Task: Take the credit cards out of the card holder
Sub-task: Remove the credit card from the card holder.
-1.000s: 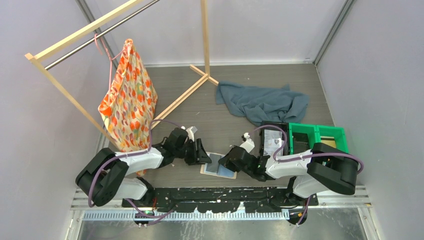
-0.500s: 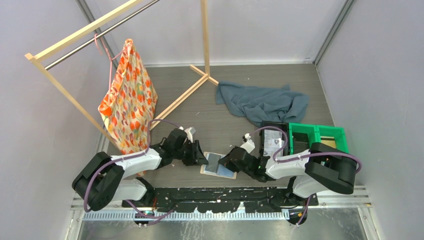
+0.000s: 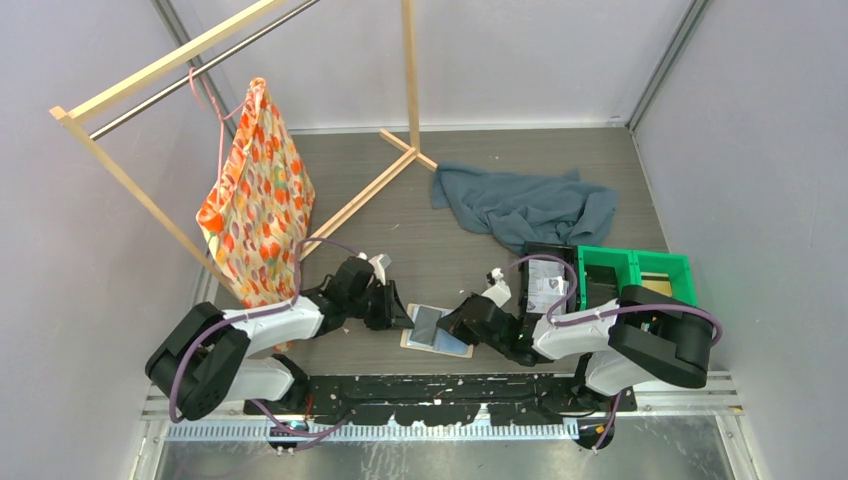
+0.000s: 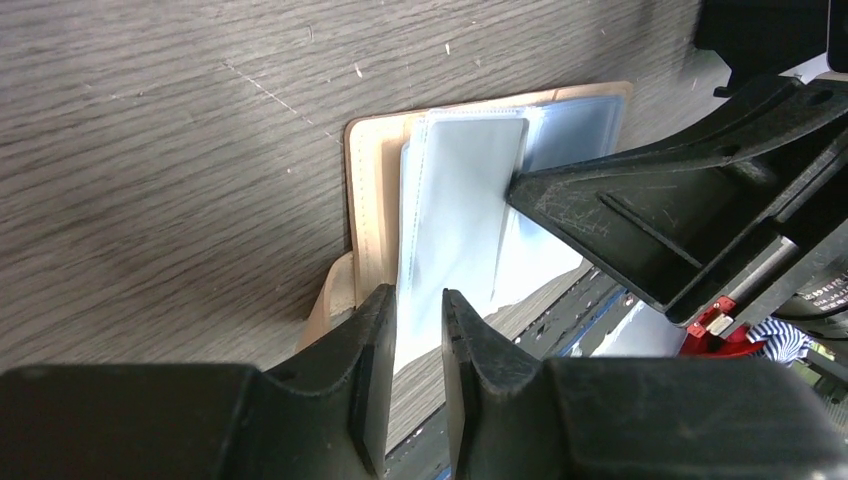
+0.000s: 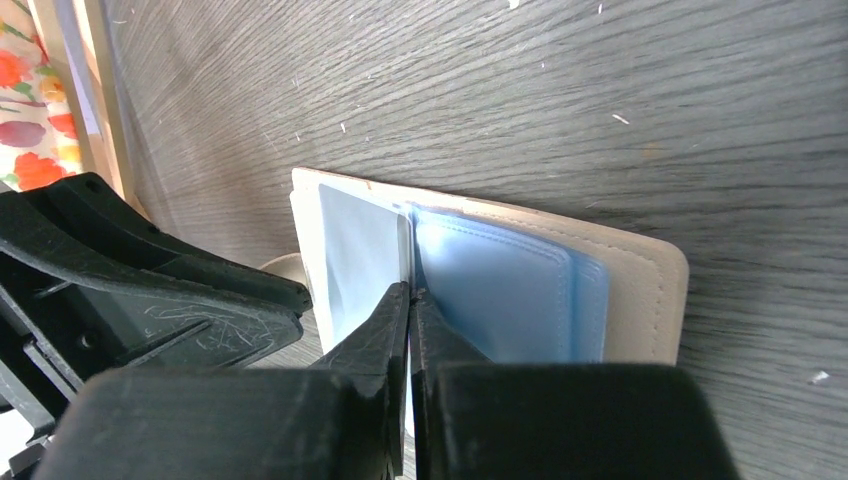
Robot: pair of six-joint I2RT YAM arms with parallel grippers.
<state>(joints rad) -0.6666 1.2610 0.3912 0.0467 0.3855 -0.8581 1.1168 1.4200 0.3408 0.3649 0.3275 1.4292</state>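
A pocket leaf lies askew on the left half of the card holder (image 5: 645, 300). That half was earlier partly hidden under the left gripper (image 4: 420, 305), which has since drawn back a little to the left. No card is yet seen coming out of the pale blue pockets. The holder lies open and flat on the table (image 3: 450, 250), close to the near edge between the two arm bases. Both arms are folded low and reach inward, their fingertips facing each other over the holder, the left from the left and the right from the right. The left jaws have narrowed to a slim gap astride the edge of a pocket leaf. They are not clamping a card. The right gripper (image 5: 410, 295) is pinched tight on the thin edge of a pocket leaf at the holder's fold, apparently pinning the holder down.
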